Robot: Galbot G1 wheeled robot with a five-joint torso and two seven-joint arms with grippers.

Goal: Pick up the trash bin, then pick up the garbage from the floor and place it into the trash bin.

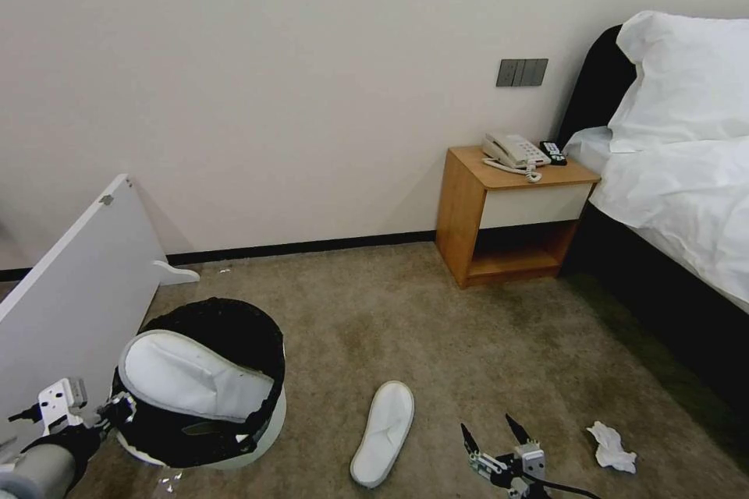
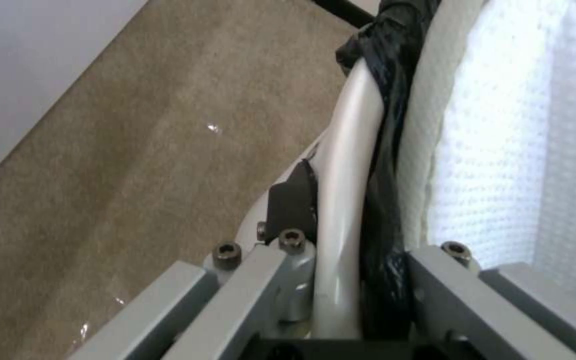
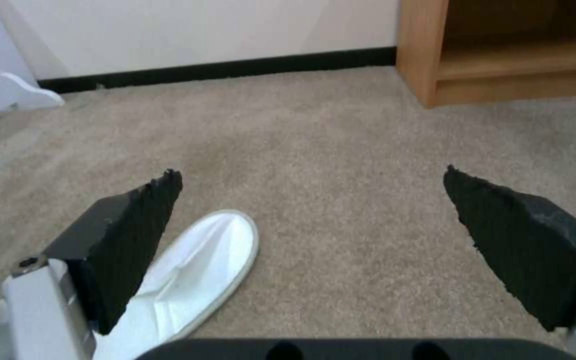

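A beige carpet (image 1: 468, 327) runs to a cream wall, with a nightstand (image 1: 511, 210) and bed (image 1: 679, 187) at the upper right of the head view. The bin (image 1: 207, 386) sits at the lower left, its black liner folded over the rim, a slipper (image 1: 187, 378) lying across its mouth. The left gripper (image 1: 117, 409) is clamped on the bin's rim at the lower left. A second slipper (image 1: 384, 430) lies on the carpet at lower centre. Just right of it, the right gripper (image 1: 493, 437) hovers with fingers spread apart. A tissue (image 1: 612, 448) lies at the lower right.
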